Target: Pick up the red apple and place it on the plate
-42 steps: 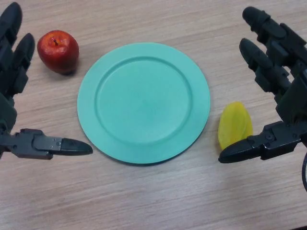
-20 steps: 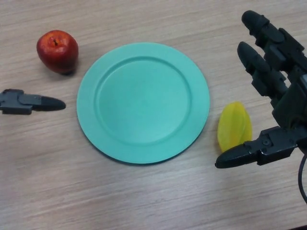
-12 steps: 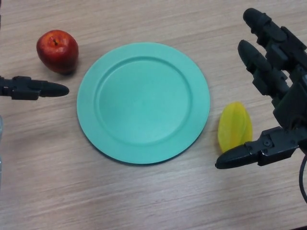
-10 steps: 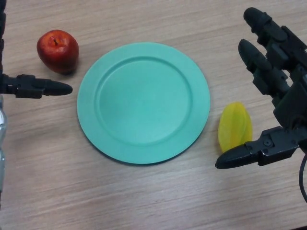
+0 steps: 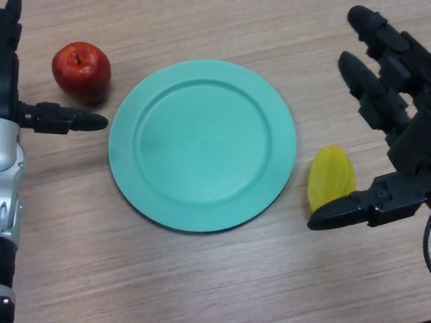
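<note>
The red apple (image 5: pixel 81 70) rests on the wooden table at the upper left, just left of the round teal plate (image 5: pixel 202 145), which holds nothing. My left hand (image 5: pixel 57 118) comes in along the left edge; its thumb reaches out just below the apple, and a finger shows at the top left corner. The hand is open and does not touch the apple. At the right edge my right hand (image 5: pixel 394 141) hovers open, fingers spread.
A yellow star-shaped fruit (image 5: pixel 330 178) lies right of the plate, between the right hand's thumb and fingers. Bare wooden table stretches along the front and the back.
My left hand has moved down toward the apple, its thumb now just under the fruit and its silver forearm showing. The right hand barely shifted.
</note>
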